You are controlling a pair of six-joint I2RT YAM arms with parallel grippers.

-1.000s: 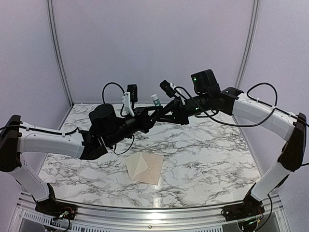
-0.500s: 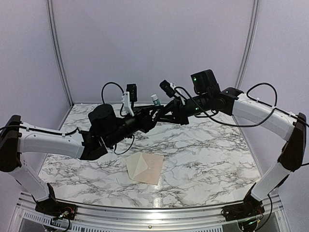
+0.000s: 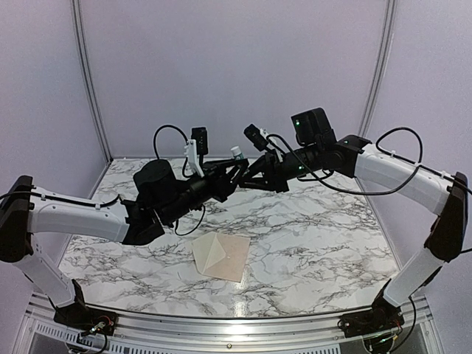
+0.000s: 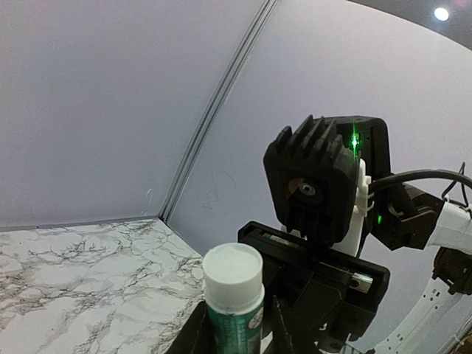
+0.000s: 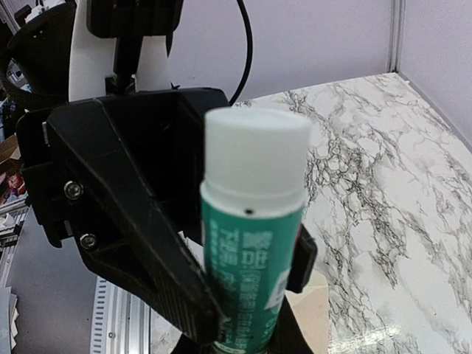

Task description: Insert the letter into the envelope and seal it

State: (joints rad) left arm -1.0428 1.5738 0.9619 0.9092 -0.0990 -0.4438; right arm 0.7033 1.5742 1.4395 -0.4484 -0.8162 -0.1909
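Marble-pattern table (image 3: 310,221), pale lilac walls (image 3: 236,66). Top view: both arms raised and meeting nose to nose well above the table; envelope (image 3: 209,254) lies flat near the front edge, triangular flap lines showing. Whether the letter sits inside cannot be told. Neither claw is near the paper. Top view shows only a small white cap where the claws meet. Right wrist view resolves it: a green glue stick (image 5: 254,221), white cap (image 5: 257,151) on, upright, right gripper (image 3: 247,174) clamped on its base. Left gripper (image 4: 237,333) fingers stand on either side of the stick; pressing or slightly apart, cannot tell. Left wrist view adds the right arm's camera housing (image 4: 317,188) facing it, blocking the far wall.
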